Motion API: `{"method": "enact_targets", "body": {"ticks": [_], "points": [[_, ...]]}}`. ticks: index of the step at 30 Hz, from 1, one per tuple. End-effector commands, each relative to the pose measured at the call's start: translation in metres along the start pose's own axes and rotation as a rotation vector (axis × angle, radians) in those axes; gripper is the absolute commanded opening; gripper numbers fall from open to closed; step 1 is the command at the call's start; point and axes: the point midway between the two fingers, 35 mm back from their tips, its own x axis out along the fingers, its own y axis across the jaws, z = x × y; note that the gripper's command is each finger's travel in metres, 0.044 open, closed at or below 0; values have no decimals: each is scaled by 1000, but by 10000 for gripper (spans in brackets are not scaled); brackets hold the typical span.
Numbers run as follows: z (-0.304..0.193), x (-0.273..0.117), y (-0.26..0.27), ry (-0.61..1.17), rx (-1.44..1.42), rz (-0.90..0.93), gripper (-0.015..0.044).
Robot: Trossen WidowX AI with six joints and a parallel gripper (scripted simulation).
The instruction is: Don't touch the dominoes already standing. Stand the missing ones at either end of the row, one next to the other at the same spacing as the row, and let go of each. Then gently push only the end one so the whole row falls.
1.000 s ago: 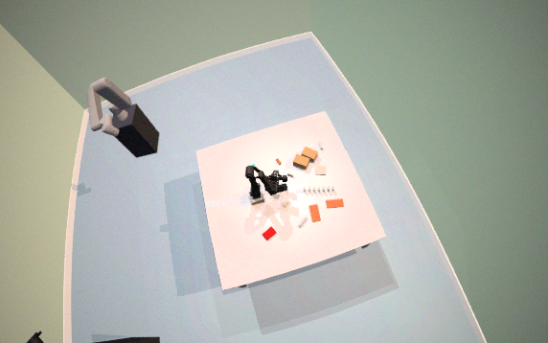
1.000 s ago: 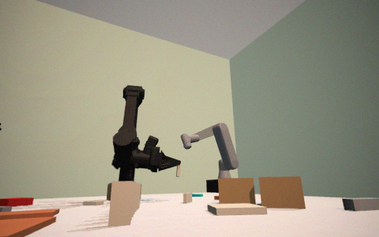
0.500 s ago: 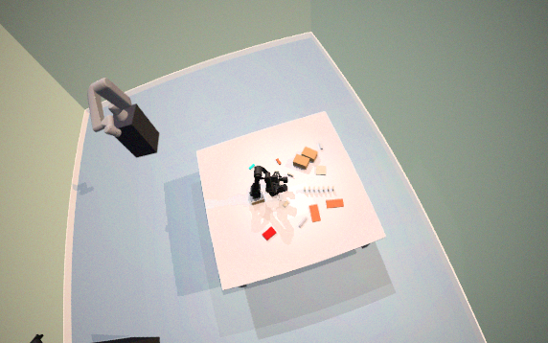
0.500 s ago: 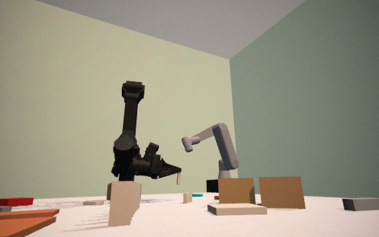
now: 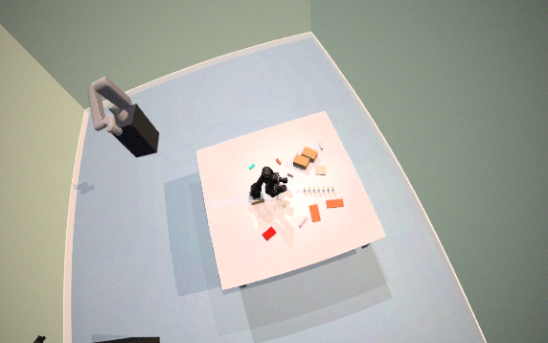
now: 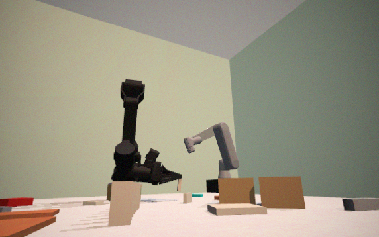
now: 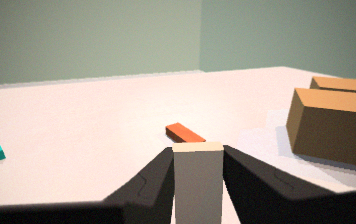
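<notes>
My gripper (image 6: 181, 177) (image 7: 198, 149) is shut on a beige domino (image 6: 179, 185) (image 7: 198, 187). The domino hangs upright below the fingertips, above the table. In the top view the fingers are too small to make out. The row of standing dominoes (image 5: 319, 191) is right of the arm in that view. The exterior camera sees it end-on, with the nearest domino (image 6: 120, 205) hiding most others. A small beige block (image 5: 290, 175) (image 6: 187, 198) is on the table near the arm, off the row's line.
Two tan boxes (image 5: 301, 161) (image 6: 281, 192) (image 7: 327, 130) and a flat beige block (image 5: 321, 171) (image 6: 236, 209) lie on one side of the row. Orange slabs (image 5: 314, 213) (image 5: 334, 203) lie on the other. A red block (image 5: 269, 233), a small orange block (image 5: 278, 162) (image 7: 184, 133) and a teal block (image 5: 252, 167) lie farther off.
</notes>
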Motion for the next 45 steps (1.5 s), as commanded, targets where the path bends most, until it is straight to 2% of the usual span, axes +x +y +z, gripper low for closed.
{"method": "enact_targets", "body": {"ticks": [1, 34, 45], "points": [[-5, 1, 3, 5, 12, 1, 107], [-23, 5, 19, 6, 9, 5, 107], [-23, 5, 19, 6, 9, 5, 396]]}}
